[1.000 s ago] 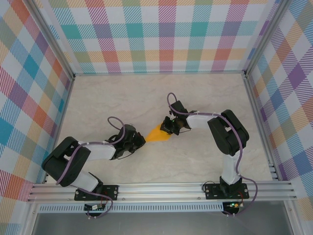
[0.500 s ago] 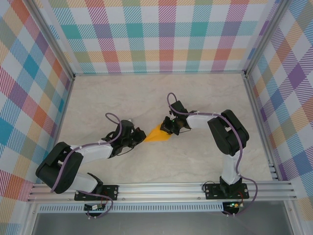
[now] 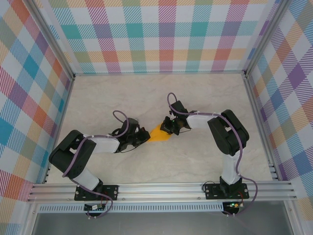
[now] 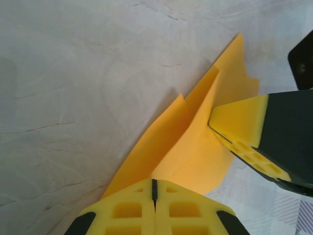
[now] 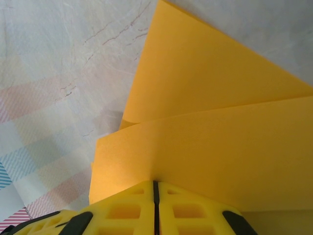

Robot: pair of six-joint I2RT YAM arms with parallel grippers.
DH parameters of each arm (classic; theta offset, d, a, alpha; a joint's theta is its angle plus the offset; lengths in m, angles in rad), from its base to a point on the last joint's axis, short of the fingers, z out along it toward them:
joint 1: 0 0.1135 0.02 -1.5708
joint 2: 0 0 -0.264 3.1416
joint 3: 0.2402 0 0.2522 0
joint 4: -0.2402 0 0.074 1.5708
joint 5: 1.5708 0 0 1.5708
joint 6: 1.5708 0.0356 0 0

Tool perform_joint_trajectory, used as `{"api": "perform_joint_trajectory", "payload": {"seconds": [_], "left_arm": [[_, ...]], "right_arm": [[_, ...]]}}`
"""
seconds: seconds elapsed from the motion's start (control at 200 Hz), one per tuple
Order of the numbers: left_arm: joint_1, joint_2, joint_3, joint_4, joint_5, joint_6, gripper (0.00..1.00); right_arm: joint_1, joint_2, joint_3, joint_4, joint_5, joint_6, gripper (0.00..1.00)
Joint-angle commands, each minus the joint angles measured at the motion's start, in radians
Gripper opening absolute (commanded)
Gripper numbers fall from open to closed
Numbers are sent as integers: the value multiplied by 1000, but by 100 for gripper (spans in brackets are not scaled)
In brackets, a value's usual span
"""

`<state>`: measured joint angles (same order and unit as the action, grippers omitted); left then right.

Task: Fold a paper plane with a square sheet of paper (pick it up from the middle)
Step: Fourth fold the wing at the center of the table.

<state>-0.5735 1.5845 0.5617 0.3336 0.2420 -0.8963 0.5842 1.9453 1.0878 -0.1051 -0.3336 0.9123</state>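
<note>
Both arms meet at the square sheet of paper (image 3: 159,134), which lies near the middle of the counter (image 3: 122,93), a little toward the near edge. The sheet is no longer a flat square. From above it reads as a small pointed wedge. The left wrist view shows several stacked layers and one raised ridge running along its length (image 4: 195,147). The right wrist view shows a broad flap over a lower layer, with a shadow under the flap's edge (image 5: 220,98). The left gripper (image 3: 145,135) is clenched, its pads pressed together right at the paper's near edge (image 4: 154,188). I cannot tell whether a layer is caught between them or whether the tips merely bear on it. The right gripper (image 3: 167,128) is also clenched, and it looks to be pinching the upper flap, since the paper runs straight into the seam of its pads (image 5: 155,188). My judgement is that the early folds are in, so the task is roughly midway. The creases look soft, the wedge is too wide for a dart, and I see no wings or clean centre crease. What is left is narrowing, sharpening the creases and forming the wings.
</note>
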Motion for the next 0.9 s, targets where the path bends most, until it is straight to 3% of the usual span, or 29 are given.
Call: {"api": "perform_joint_trajectory", "payload": {"seconds": [0.0, 0.43, 0.895], "left_arm": [[4, 10, 7, -44, -30, 27, 0], [4, 44, -17, -68, -46, 28, 0], [4, 49, -5, -93, -53, 25, 0]], "right_arm": [[-5, 36, -36, -65, 88, -12, 7], [31, -65, 1, 14, 6, -88, 8], [112, 34, 37, 46, -55, -61, 7]]}}
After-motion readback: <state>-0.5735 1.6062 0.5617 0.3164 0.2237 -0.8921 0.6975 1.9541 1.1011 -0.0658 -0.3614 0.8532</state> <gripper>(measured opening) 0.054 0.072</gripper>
